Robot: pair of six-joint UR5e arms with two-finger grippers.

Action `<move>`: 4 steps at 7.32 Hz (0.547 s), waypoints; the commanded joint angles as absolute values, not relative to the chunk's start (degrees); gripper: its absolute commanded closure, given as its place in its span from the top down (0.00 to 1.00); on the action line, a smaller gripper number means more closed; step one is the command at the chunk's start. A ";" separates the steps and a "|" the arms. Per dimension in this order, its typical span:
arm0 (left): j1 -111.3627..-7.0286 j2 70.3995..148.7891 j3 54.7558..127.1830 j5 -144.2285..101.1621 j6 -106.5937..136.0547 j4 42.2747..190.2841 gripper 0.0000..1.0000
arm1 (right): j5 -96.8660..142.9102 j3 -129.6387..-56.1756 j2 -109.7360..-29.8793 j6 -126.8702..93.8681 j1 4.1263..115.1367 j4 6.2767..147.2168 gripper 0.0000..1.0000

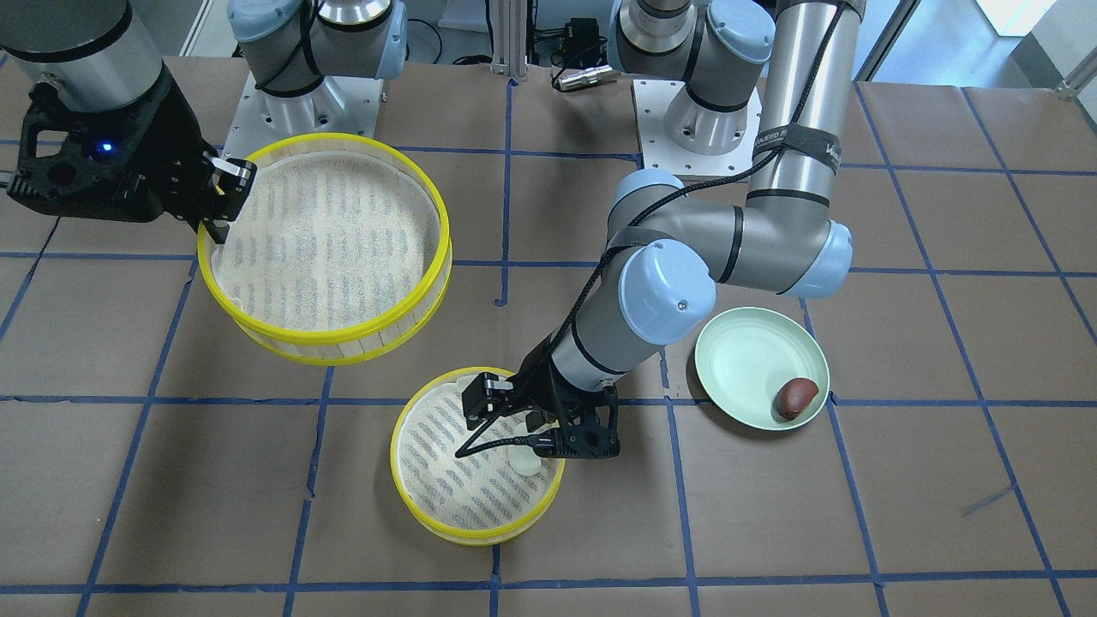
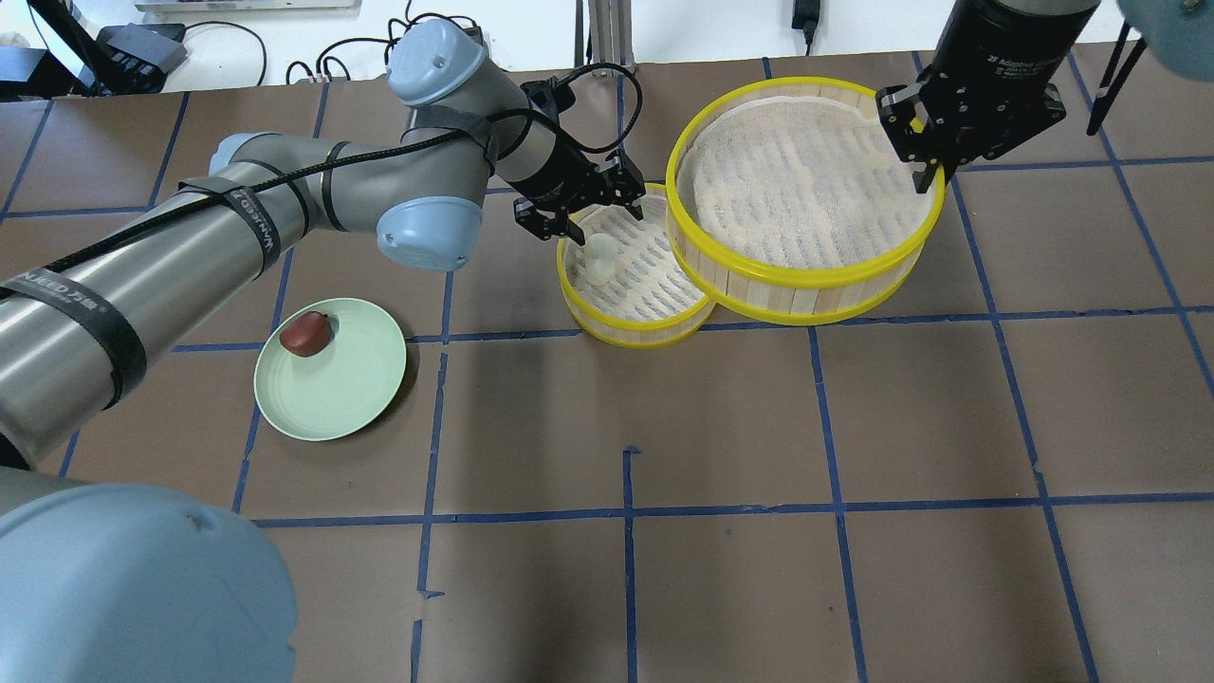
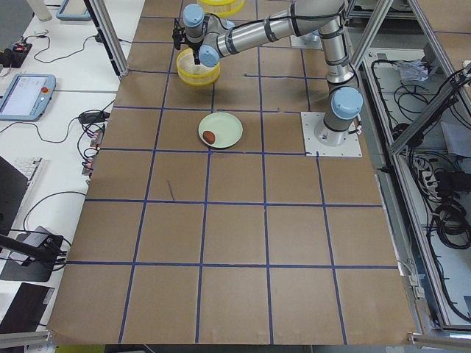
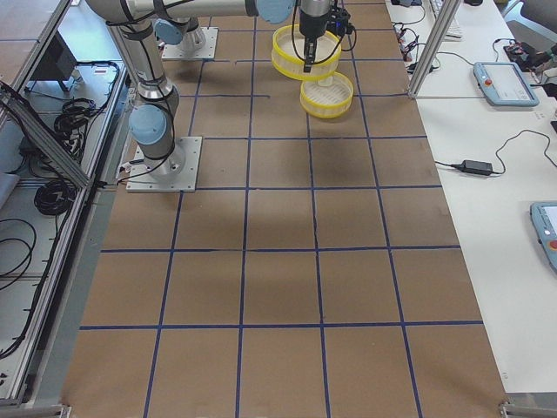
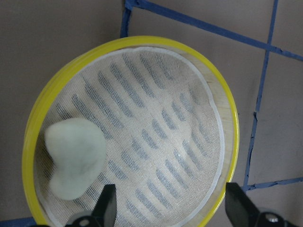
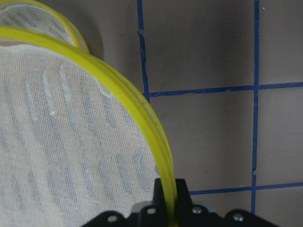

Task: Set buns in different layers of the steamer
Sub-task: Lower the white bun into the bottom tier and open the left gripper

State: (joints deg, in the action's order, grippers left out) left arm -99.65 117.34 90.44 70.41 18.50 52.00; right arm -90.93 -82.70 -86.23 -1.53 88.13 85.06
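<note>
The white bun [image 5: 75,158] lies in the smaller-looking steamer tray [image 5: 232,137] on the table, also seen from the front [image 1: 525,461] and overhead [image 2: 599,261]. My left gripper [image 5: 170,203] hovers just above that tray [image 2: 616,332], open and empty. My right gripper [image 6: 166,189] is shut on the yellow rim of the second steamer tray [image 6: 137,99], which is empty, held above the table and overlaps the lower tray's edge overhead [image 2: 806,275]. The reddish-brown bun [image 2: 305,333] lies on the pale green plate [image 2: 351,389].
The plate [image 1: 746,360] sits on my left side, clear of the left arm's elbow. Brown table cover with blue tape grid lines. Both arm bases [image 1: 694,128] stand at the table's robot side. Cables and screens lie beyond the table edges.
</note>
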 commanded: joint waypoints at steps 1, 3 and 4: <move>-93.81 111.22 91.22 76.73 11.29 61.46 0.91 | -91.14 -82.71 -85.61 -2.02 88.42 85.43 0.16; -89.05 103.74 92.90 83.88 1.01 70.80 0.98 | -90.97 -82.62 -86.04 -2.02 88.42 85.43 0.16; -88.42 101.01 91.16 87.59 0.36 75.10 1.00 | -91.05 -82.79 -85.52 -2.20 88.59 85.52 0.16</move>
State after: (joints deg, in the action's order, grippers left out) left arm -90.02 104.84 92.11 82.66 3.13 69.66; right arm -91.11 -82.69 -85.76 -2.03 88.47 85.47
